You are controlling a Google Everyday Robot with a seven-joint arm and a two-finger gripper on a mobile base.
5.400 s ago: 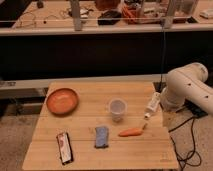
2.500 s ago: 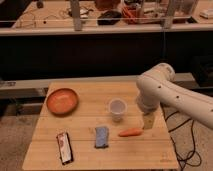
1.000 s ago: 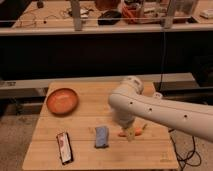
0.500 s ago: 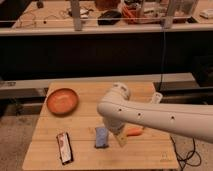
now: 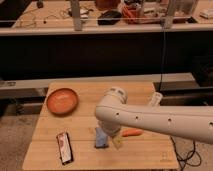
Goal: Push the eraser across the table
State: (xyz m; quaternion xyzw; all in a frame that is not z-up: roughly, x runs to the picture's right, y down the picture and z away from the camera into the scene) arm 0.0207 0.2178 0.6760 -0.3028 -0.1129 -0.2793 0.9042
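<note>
**arm over the table, eraser untouched at the front left**

the eraser (image 5: pixel 64 147) is a flat black rectangular block with a red and white label on top. it lies near the front left corner of the table (image 5: pixel 150 156), a small square top of pale wooden planks with visible grain. a round, shallow orange bowl (image 5: pixel 62 101) sits at the back left, well apart from the eraser.

a soft-looking blue-grey block (image 5: pixel 101 138) lies near the middle front, between the eraser and the gripper (image 5: pixel 117 142). a small, tapered orange piece (image 5: pixel 132 133) rests just right of the gripper. the smooth white arm (image 5: pixel 150 119) stretches in from the right and covers much of the table's centre. the gripper hangs low under its rounded joint, just beside the blue-grey block; whether it is spread or closed cannot be told. behind the table runs a dark panel under a cluttered workbench (image 5: pixel 100 22).

compared with a few seconds ago, the arm has swung from the right edge to the middle, now hiding the white cup. the eraser has not moved.
</note>
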